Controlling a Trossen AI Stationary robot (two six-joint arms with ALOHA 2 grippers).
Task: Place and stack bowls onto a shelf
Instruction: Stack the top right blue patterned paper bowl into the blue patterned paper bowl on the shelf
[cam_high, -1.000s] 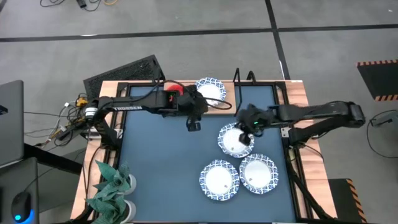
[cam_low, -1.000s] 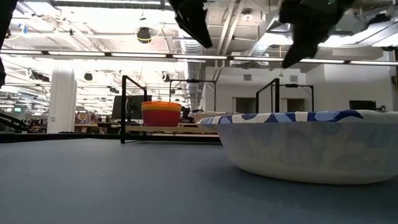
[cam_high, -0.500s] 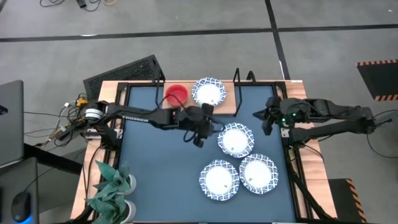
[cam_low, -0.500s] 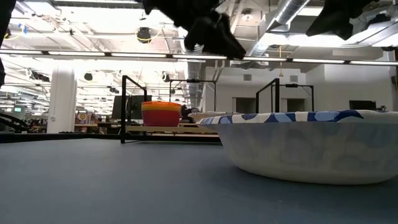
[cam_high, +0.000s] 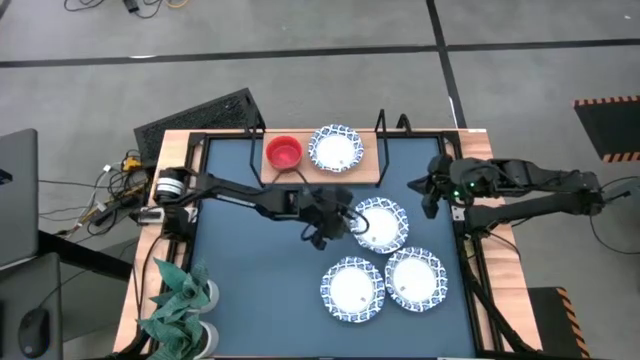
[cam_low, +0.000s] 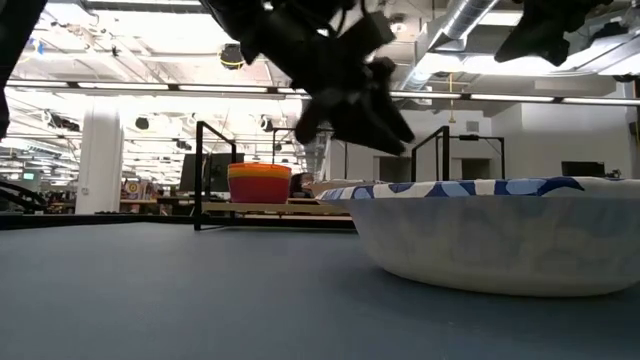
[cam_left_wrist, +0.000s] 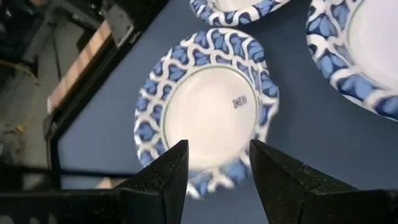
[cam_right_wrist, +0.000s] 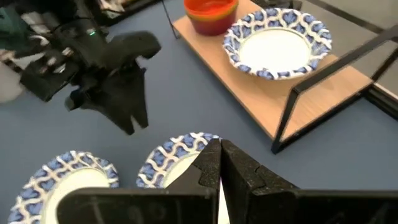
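My left gripper (cam_high: 342, 222) is open and hovers at the left rim of the middle white blue-rimmed bowl (cam_high: 380, 225). In the left wrist view its fingers (cam_left_wrist: 166, 177) stand over that bowl's (cam_left_wrist: 208, 106) rim, and no touch shows. Two more white bowls (cam_high: 352, 289) (cam_high: 415, 279) rest on the blue tabletop nearer me. The wooden shelf (cam_high: 368, 163) at the far edge carries the stack of small bowls, red on top (cam_high: 284, 152), and one white bowl (cam_high: 336, 148). My right gripper (cam_high: 432, 196) is shut and waits by the table's right edge.
The shelf's black frame end (cam_high: 381, 122) stands up at its right. A green plant (cam_high: 182, 295) sits at the table's near left corner, with cables (cam_high: 115, 190) and a laptop (cam_high: 15, 195) beyond the left edge. Blue tabletop (cam_high: 250, 260) lies bare left of the bowls.
My left gripper has moved from beside the shelf toward the table's near right and down, to the middle white bowl's left rim. My right gripper has drawn back from over that bowl to the table's right edge and then kept still. The bowls have stayed in place.
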